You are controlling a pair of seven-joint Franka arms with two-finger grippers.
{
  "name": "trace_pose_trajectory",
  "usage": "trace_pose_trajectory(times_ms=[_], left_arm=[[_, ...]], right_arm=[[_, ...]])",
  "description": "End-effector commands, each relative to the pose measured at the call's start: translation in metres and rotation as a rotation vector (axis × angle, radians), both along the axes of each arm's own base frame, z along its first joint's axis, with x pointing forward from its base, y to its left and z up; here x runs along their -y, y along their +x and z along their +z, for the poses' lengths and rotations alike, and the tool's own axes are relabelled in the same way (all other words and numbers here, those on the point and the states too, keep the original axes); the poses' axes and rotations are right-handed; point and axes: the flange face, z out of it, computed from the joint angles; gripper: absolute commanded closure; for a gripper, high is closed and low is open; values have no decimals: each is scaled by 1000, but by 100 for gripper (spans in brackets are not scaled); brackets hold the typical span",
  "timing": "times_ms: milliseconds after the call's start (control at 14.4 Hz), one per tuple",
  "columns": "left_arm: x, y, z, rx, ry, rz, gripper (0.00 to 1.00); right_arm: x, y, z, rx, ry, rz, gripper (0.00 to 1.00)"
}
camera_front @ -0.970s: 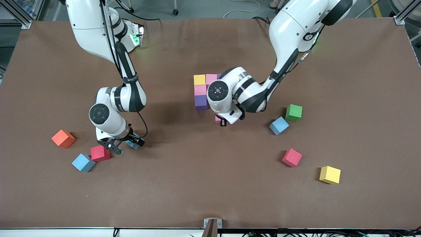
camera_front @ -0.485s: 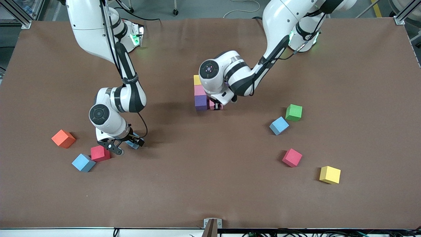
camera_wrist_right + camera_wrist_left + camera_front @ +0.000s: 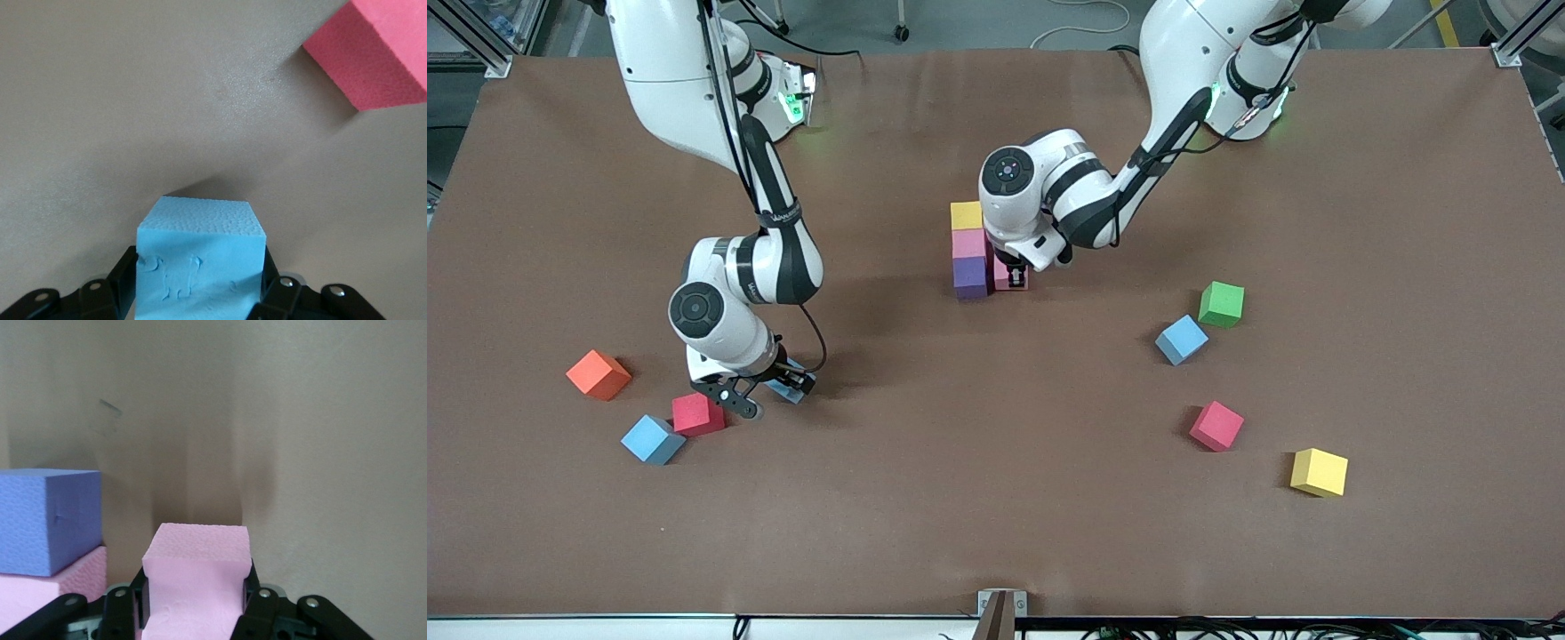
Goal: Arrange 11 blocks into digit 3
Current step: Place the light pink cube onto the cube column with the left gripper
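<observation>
A column of blocks stands mid-table: yellow (image 3: 966, 215), pink (image 3: 967, 243), purple (image 3: 970, 277). My left gripper (image 3: 1012, 284) is shut on a pink block (image 3: 195, 567), low at the table right beside the purple block (image 3: 50, 520); the arm hides anything beside the column's yellow end. Toward the right arm's end, my right gripper (image 3: 774, 394) is down on the table, its fingers (image 3: 127, 277) open on both sides of a light blue block (image 3: 199, 260). A red block (image 3: 698, 414) and another light blue block (image 3: 653, 439) lie just beside it.
An orange cube (image 3: 599, 374) lies near the right gripper. Toward the left arm's end lie a green cube (image 3: 1221, 304), a light blue block (image 3: 1182, 339), a red block (image 3: 1216, 426) and a yellow block (image 3: 1319, 471).
The left gripper carried the pink block from nearer the front camera up against the purple block. The right gripper stayed in place and its fingers closed in on the light blue block.
</observation>
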Motion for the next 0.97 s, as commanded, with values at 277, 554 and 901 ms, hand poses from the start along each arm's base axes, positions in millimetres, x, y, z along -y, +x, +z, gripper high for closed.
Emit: trace_pose_trajectory(times_ms=[277,554,901], left_arm=[[4,9,-7,10,-10,26,80],[6,10,-11,8,-8,48,80],[11,16,-13,10,-17,64,80]], right_arm=[[0,7,5,8,25,5,24],[0,7,5,8,22,11,28],[-2,7,6,-8,23,57,99]])
